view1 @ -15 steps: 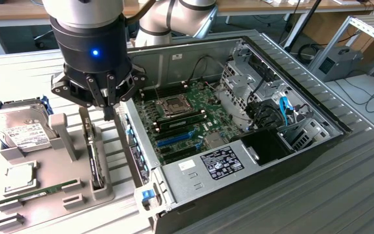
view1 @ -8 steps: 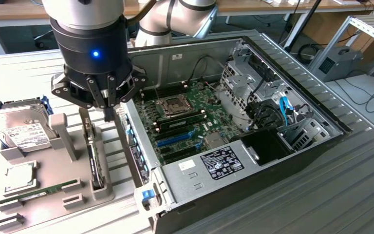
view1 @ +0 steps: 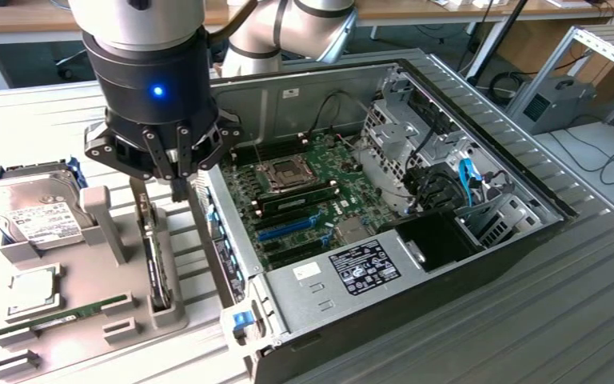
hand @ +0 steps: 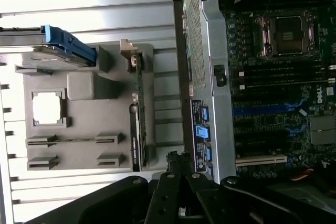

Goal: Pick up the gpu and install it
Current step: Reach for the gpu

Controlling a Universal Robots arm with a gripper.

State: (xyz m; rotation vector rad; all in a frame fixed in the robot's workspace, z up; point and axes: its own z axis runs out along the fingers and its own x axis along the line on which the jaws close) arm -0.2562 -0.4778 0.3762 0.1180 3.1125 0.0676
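The thin green circuit-board gpu (view1: 154, 260), standing edge-on in the grey plastic holder tray (view1: 89, 276), looks light, stiff and fragile, best pinched along its bare top edge; the black gripper (view1: 182, 190) hangs close above, fingers together, empty.

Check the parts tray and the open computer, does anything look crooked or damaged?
Nothing stands out. The gpu stands upright on edge in its slot in the grey tray, and the open computer case shows no visible damage.
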